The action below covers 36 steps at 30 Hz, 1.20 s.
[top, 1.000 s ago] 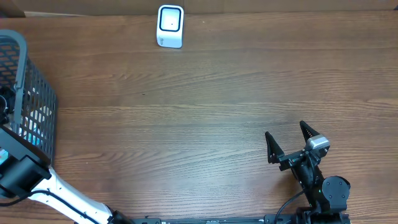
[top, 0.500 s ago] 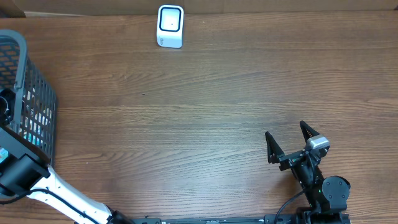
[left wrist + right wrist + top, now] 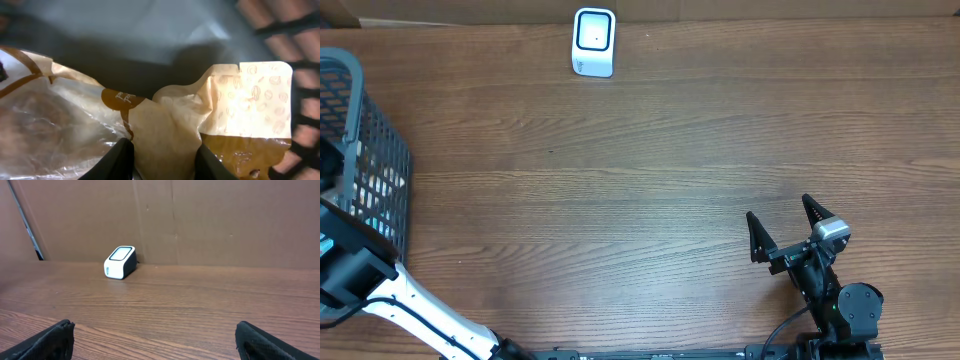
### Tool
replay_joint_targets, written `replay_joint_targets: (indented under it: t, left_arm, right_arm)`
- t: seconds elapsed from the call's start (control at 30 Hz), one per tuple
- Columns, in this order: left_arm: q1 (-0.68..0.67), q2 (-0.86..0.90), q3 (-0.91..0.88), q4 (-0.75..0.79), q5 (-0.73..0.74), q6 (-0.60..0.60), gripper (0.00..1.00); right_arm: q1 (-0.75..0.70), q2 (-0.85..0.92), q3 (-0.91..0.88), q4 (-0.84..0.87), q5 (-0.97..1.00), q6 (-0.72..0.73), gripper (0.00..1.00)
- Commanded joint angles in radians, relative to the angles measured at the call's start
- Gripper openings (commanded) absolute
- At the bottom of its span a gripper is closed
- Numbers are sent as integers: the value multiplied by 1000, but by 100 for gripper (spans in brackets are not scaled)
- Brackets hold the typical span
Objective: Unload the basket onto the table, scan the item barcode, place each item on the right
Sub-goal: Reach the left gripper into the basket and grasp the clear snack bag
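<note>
The item is a tan and brown plastic bag [image 3: 165, 125] with a bean pattern, lying inside the wire basket [image 3: 382, 170] at the table's left edge. My left gripper [image 3: 162, 161] is down in the basket, and both black fingers [image 3: 119, 160] press a fold of the bag between them. No barcode shows on the bag. In the overhead view the basket and the left arm [image 3: 360, 268] mostly hide that gripper. The white scanner [image 3: 593, 42] stands at the far edge, also in the right wrist view as the scanner [image 3: 120, 262]. My right gripper [image 3: 786, 226] rests open and empty near the front right.
A brown cardboard wall [image 3: 200, 220] runs behind the scanner. Dark basket bars [image 3: 300, 75] cross the right side of the left wrist view. Bare wooden tabletop [image 3: 650, 180] lies between basket, scanner and right arm.
My left jaws have come together on the bag inside the basket. The left arm has shifted slightly there. The right arm has not moved.
</note>
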Motion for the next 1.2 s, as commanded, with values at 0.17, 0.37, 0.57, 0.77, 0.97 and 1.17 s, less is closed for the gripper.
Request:
replay_joint_targets:
  t: [0.17,0.37,0.57,0.77,0.97,1.17]
  left_arm:
    - [-6,-107,336,-117,36,-148,4]
    - [-23,-340,391,-109,114,-199,4]
    - [-33,-468,391,-113,69,-228,6]
    - [24,-435,263,-216,-32,-305,50]
    - [74,-434,-128,-113,-144,-263,63]
    - [93,-434,-496,178,-167,-12,73]
  right_arm:
    - [-2,-7,-11,6,-1,5,100]
    - [-2,-7,-11,6,-2,5,100]
    - [-2,-7,-11,6,-2,4,100]
    - [-2,-7,-11,6,-2,5,100]
    - [-2,-7,-11,6,-2,5,100]
    - [-2,-7,-11,6,-2,5,100]
